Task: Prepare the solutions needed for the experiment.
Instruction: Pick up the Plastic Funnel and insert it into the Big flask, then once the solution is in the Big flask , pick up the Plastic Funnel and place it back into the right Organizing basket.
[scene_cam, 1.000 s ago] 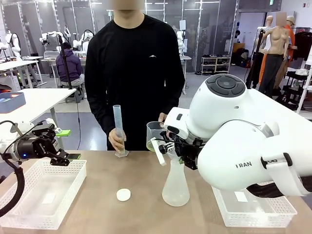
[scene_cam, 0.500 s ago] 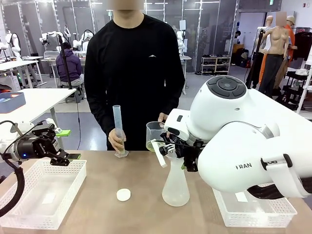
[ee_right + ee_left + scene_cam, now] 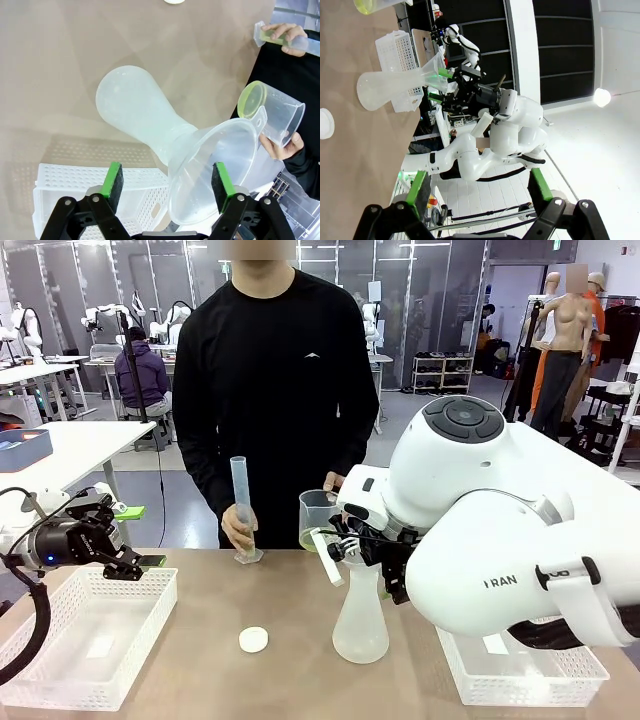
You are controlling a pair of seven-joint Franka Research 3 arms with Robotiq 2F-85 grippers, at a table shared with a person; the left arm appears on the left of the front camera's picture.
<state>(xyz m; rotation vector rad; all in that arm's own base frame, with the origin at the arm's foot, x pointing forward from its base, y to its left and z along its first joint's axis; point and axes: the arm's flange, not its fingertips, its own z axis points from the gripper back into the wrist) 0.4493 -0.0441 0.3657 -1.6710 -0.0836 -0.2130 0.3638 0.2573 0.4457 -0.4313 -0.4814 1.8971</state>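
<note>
Right tool (image 3: pixel 167 175) lower centre, apart around funnel (image 3: pixel 215 160) seated in flask (image 3: pixel 135 110); left tool (image 3: pixel 478 185) apart, empty. Risk: pad clipping loose funnel, toppling flask, wasting solution (image 3: pixel 250 99).

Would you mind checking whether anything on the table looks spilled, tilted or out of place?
Nothing looks spilled or damaged. The funnel sits in the neck of the flask, between the open fingers of the right gripper. The person's beaker holds the yellow-green liquid. The white cap lies loose on the table.
</note>
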